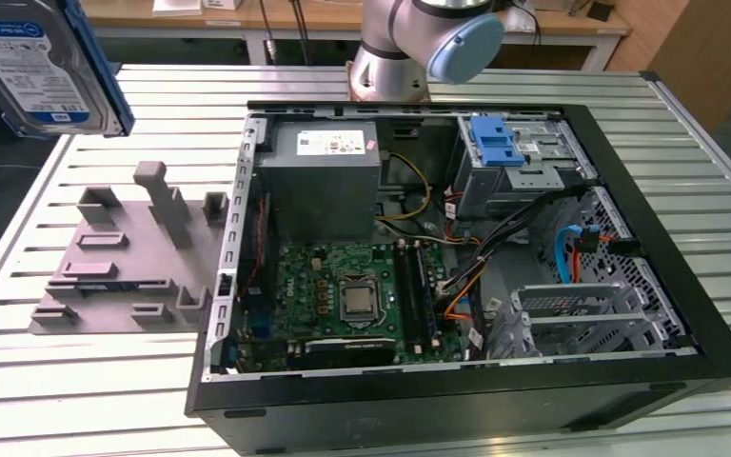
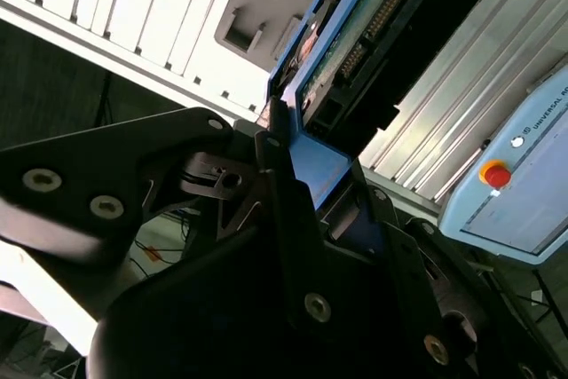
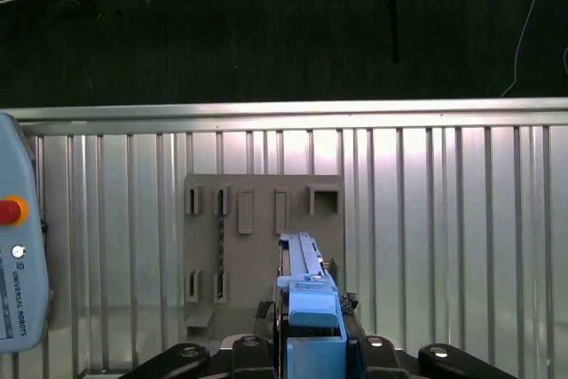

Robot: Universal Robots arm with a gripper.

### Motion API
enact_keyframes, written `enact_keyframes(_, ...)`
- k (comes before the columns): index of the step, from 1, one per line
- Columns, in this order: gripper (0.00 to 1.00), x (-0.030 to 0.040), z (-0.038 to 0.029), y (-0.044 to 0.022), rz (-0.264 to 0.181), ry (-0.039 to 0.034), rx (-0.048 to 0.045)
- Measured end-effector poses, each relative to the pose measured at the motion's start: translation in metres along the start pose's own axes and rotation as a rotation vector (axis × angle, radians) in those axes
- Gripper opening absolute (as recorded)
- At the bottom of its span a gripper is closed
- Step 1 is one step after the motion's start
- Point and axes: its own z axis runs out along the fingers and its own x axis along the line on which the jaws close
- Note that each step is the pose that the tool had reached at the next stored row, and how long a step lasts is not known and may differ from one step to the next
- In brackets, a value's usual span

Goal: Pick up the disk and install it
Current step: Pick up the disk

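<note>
With the disk (image 1: 46,67) pinched in the gripper (image 3: 312,319) clear of the grey slotted stand (image 1: 125,257), transfer is judged under way; alignment with the drive bay (image 1: 537,173) is needed.

I count one flat silver metal disk with a blue plastic frame (image 1: 38,62), one grey slotted plastic stand (image 1: 102,286), and one open black computer case (image 1: 467,405).
</note>
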Motion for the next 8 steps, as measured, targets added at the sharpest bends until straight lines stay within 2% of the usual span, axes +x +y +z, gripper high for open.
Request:
enact_keyframes(4,0.36,0.0056,-0.0001,-0.0005,0.000,0.0001,-0.0001)
enact_keyframes(8,0.36,0.0070,-0.0001,-0.0058,0.000,0.0000,-0.0001)
